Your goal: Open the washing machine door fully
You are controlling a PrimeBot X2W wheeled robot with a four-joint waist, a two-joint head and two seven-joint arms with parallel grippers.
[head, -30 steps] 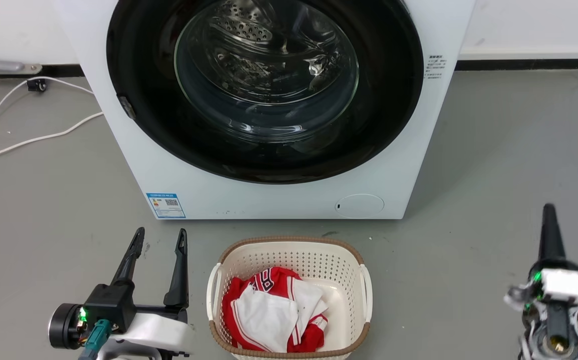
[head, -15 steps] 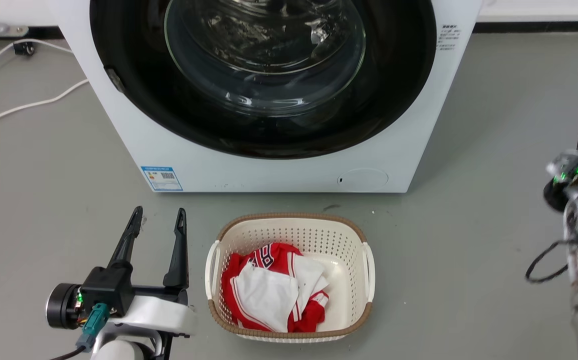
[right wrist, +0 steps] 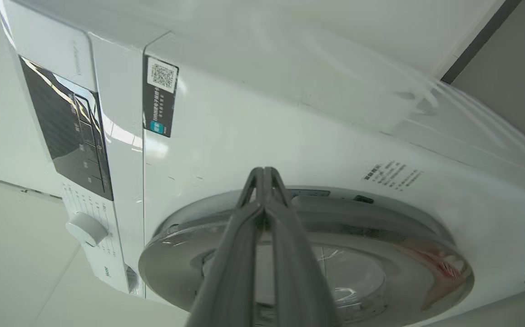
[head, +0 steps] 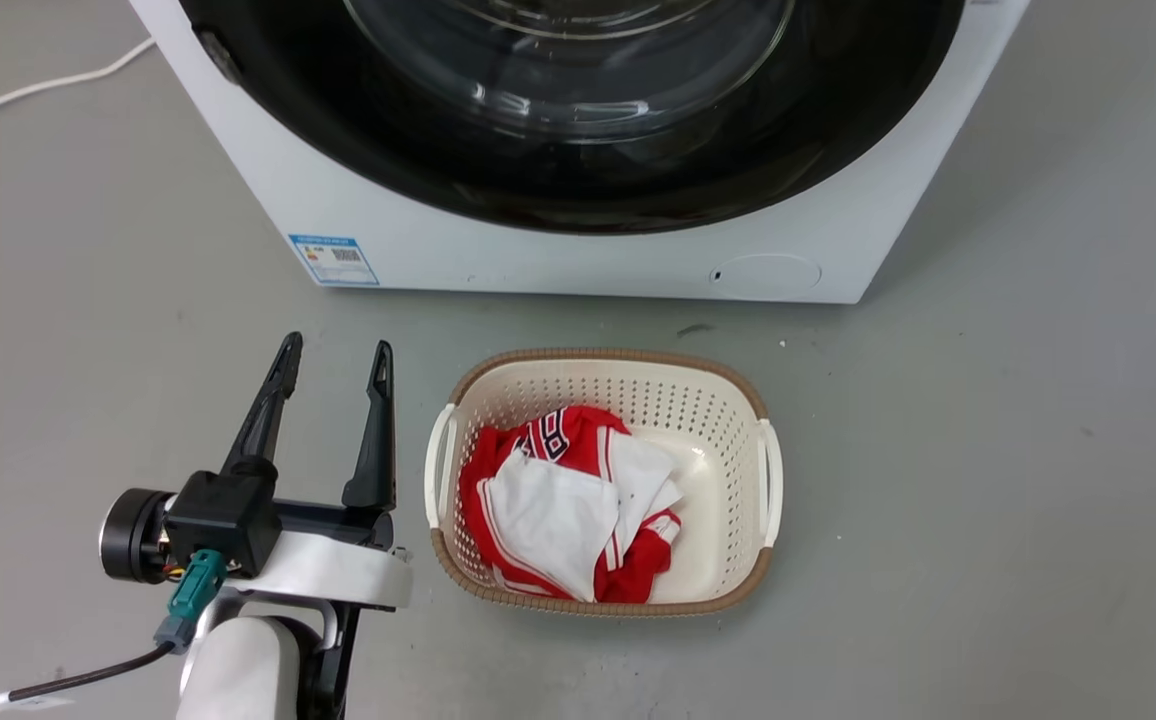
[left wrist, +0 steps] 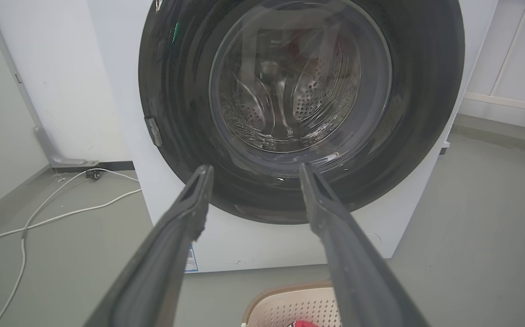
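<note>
Your left gripper [head: 336, 346]: fingers wide apart, empty, beside basket [head: 618, 357] | your right gripper [right wrist: 264, 171]: fingers pressed together, empty, near washing machine door [right wrist: 380, 222] rim | door flush against washing machine [head: 558, 265], behind basket.

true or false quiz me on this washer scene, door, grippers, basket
1. The washing machine door is shut against the washing machine. True.
2. The left gripper is shut. False: its fingers stand well apart, open, holding nothing.
3. The right gripper has its fingers pressed together. True.
4. The laundry basket is empty. False: red and white clothing lies in it.
</note>
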